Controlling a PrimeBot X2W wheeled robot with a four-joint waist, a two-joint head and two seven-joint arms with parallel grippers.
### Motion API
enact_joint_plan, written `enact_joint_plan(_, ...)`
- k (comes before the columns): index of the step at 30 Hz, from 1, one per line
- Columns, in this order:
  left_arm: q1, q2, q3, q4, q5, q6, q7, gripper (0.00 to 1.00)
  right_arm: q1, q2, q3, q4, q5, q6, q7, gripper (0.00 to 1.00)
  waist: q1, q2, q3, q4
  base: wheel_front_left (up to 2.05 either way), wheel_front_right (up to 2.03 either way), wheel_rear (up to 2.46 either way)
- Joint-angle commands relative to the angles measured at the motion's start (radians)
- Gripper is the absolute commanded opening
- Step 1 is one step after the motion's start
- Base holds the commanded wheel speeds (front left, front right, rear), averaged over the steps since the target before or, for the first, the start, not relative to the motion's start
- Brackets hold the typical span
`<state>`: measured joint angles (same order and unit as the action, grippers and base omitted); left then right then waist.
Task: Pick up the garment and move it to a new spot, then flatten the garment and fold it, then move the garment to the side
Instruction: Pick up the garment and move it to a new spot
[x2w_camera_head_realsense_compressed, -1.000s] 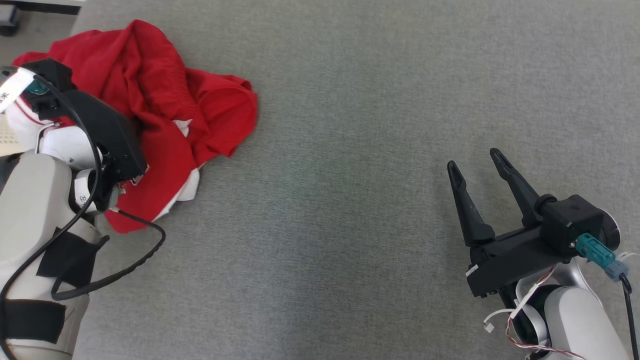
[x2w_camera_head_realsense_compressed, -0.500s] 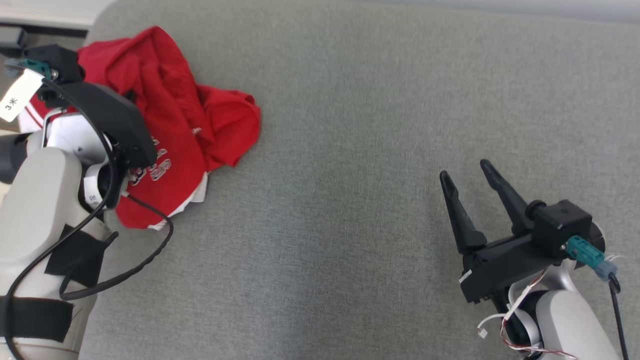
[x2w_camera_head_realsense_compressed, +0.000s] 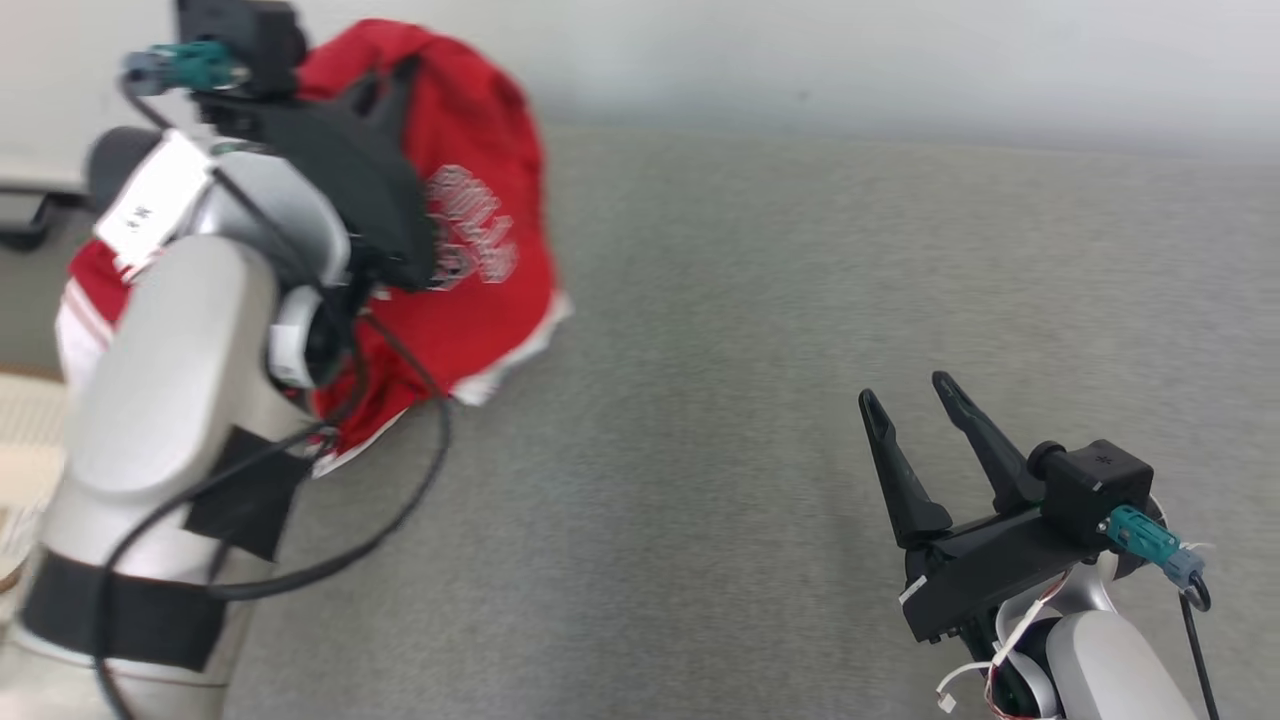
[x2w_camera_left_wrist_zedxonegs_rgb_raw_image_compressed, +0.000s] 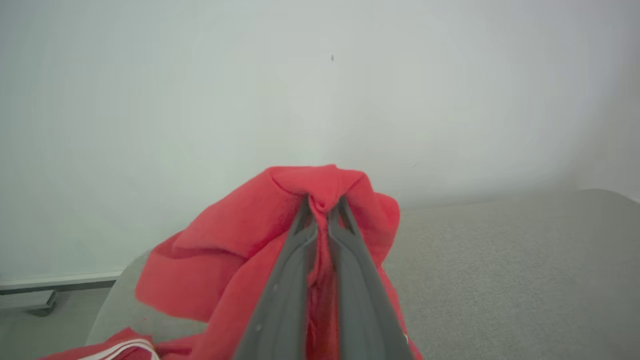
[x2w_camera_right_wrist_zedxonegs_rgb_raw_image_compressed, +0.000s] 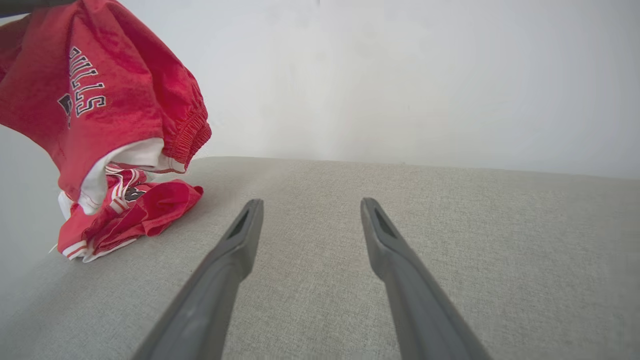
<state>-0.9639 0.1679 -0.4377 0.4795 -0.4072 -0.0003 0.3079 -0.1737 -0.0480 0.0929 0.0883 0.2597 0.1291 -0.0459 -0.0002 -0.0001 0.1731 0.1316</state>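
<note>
- Head view: a grey fabric surface (x2w_camera_head_realsense_compressed: 720, 420) covers most of the frame from the middle down to the bottom edge. Its weave is plain and flat.
- A pale wall (x2w_camera_head_realsense_compressed: 850, 60) runs across the top of the frame, behind the surface.
- The red garment (x2w_camera_head_realsense_compressed: 500, 310) sits in the upper left of the frame. Its upper part hangs in the air from the left gripper. In the right wrist view, its lower part lies bunched on the surface at the left of the frame. White trim shows along the hems.
- The left forearm (x2w_camera_head_realsense_compressed: 170, 400), pale with black bands, rises along the left edge of the head view and covers part of the garment.
- The right gripper (x2w_camera_head_realsense_compressed: 907, 392) is at the lower right of the head view, above the surface and well apart from the garment. Its two dark fingers stand spread, with nothing between them.
- The left gripper (x2w_camera_left_wrist_zedxonegs_rgb_raw_image_compressed: 322, 202) is at the centre of the left wrist view. Its fingers are pressed together on a pinched fold of the garment, and red cloth bulges over the tips.
- A black cable (x2w_camera_head_realsense_compressed: 444, 440) loops from the left wrist down past the garment's lower edge.
- White-outlined lettering (x2w_camera_head_realsense_compressed: 470, 230) is on the hanging cloth. It is blurred in the head view.
- A teal connector (x2w_camera_head_realsense_compressed: 1140, 530) sits on the right gripper body.
</note>
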Motion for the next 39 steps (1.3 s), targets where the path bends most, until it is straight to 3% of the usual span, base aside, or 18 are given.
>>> enact_joint_plan(1, -0.004, -0.007, -0.008, -0.004, -0.004, -0.003, 0.003, 0.00, 0.006, -0.004, 0.001, 0.003, 0.009, 0.003, -0.008, 1.00, 0.0002, 0.0001, -0.047, -0.059, 0.00, 0.00, 0.00)
enact_joint_plan(9, -0.006, -0.073, -0.078, -0.024, -0.025, -0.044, 0.016, 0.00, -0.003, -0.004, 0.007, 0.030, 0.030, 0.003, -0.024, 1.00, 0.0002, 0.0001, -0.068, -0.195, 0.00, 0.00, 0.00)
enact_joint_plan(19, 0.037, -0.110, -0.147, 0.013, -0.066, -0.041, -0.035, 0.00, -0.020, -0.004, 0.008, 0.052, 0.050, 0.003, -0.045, 1.00, 0.0002, 0.0001, -0.034, -0.356, 0.00, 0.00, 0.00)
enact_joint_plan(24, 0.084, -0.113, -0.171, 0.059, -0.103, -0.027, -0.069, 0.00, -0.025, -0.004, 0.012, 0.060, 0.055, 0.003, -0.055, 1.00, 0.0002, 0.0001, -0.025, -0.390, 0.00, 0.00, 0.00)
enact_joint_plan(33, 0.136, -0.092, -0.195, 0.248, -0.083, 0.006, -0.119, 0.02, -0.031, -0.004, 0.029, 0.070, 0.064, 0.003, -0.063, 1.00, 0.0002, 0.0001, -0.017, -0.385, 0.00, 0.00, 0.00)
enact_joint_plan(35, 0.133, -0.091, -0.192, 0.285, -0.082, 0.011, -0.140, 1.00, -0.032, -0.004, 0.030, 0.072, 0.064, 0.003, -0.063, 1.00, 0.0002, 0.0001, -0.016, -0.376, 0.00, 0.00, 0.00)
enact_joint_plan(39, 0.117, -0.084, -0.177, 0.346, -0.085, 0.023, -0.192, 1.00, -0.034, -0.004, 0.035, 0.075, 0.064, 0.003, -0.062, 1.00, 0.0002, 0.0001, -0.016, -0.358, 0.00, 0.00, 0.00)
